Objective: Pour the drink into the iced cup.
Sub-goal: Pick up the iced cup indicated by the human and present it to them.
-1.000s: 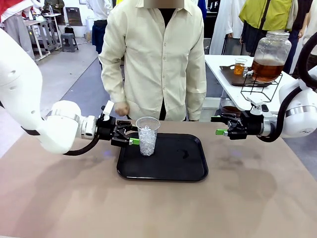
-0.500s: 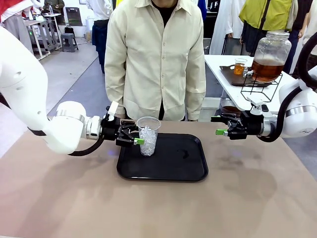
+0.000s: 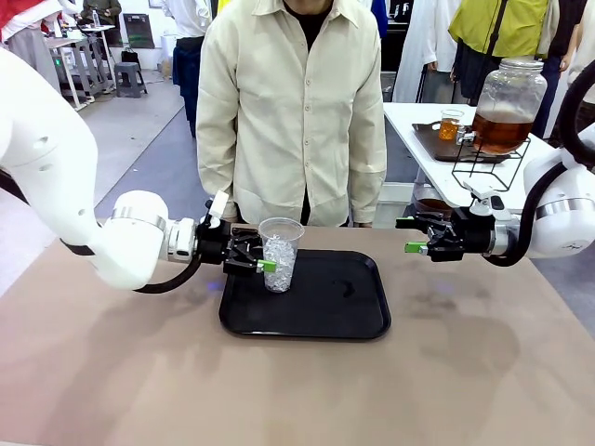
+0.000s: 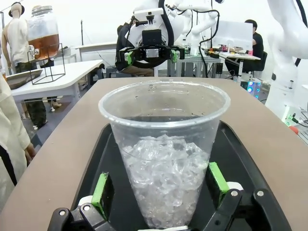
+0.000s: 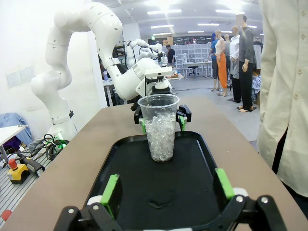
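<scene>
Left tool (image 3: 265,265) spread around iced cup (image 3: 277,255).
Pads flank it, unclenched; right tool (image 3: 410,235) released, at tray's (image 3: 325,311) end.

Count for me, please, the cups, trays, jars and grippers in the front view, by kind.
Cups: 2, the iced cup and a small cup
Trays: 2, the black tray and a brown tray
Jars: 1, the jar
Grippers: 2, the left gripper and the right gripper
Total: 7
</scene>
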Available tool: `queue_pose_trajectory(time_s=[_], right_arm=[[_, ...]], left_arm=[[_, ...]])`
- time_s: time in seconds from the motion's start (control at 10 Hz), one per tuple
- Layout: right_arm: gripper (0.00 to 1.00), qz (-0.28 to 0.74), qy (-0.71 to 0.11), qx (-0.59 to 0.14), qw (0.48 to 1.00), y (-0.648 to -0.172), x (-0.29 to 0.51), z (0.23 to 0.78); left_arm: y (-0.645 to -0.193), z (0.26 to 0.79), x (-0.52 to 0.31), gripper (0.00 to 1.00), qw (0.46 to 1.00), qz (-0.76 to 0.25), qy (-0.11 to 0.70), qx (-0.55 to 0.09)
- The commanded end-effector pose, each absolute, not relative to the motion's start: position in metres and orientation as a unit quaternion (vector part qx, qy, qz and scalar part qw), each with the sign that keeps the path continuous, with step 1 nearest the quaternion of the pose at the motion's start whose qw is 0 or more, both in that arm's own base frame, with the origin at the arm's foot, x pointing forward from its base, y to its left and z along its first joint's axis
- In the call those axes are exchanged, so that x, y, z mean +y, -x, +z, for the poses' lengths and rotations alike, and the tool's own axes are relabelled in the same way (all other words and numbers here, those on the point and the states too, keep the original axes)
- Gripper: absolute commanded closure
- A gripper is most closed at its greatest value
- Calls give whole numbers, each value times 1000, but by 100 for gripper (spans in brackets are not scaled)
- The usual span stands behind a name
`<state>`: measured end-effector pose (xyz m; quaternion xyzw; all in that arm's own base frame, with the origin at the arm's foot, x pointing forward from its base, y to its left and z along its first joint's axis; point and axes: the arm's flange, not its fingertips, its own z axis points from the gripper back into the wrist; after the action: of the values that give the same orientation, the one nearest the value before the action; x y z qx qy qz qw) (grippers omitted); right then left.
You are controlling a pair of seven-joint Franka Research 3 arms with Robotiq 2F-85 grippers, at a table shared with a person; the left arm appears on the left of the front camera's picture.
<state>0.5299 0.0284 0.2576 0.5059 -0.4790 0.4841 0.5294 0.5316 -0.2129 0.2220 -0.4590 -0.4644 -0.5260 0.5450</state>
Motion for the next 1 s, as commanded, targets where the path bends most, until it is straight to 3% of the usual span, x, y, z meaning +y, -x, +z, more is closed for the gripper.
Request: queue_pose_trajectory(time_s=[0.0,0.6,0.8,0.9], right_arm=[[0,486,-506,-479,528,-531,30,260],[0,486,-506,-479,528,-531,30,260],[0,486,-506,-479,528,-531,30,260],[0,486,-506,-479,528,-531,30,260]], left_arm=[[-537,221,-226,0,554,-515,457,-468],[-526,220,-236,0,541,-528,472,-453],[-524,219,-236,35,536,-534,470,-454],[-522,220,-237,35,536,-534,470,-455]])
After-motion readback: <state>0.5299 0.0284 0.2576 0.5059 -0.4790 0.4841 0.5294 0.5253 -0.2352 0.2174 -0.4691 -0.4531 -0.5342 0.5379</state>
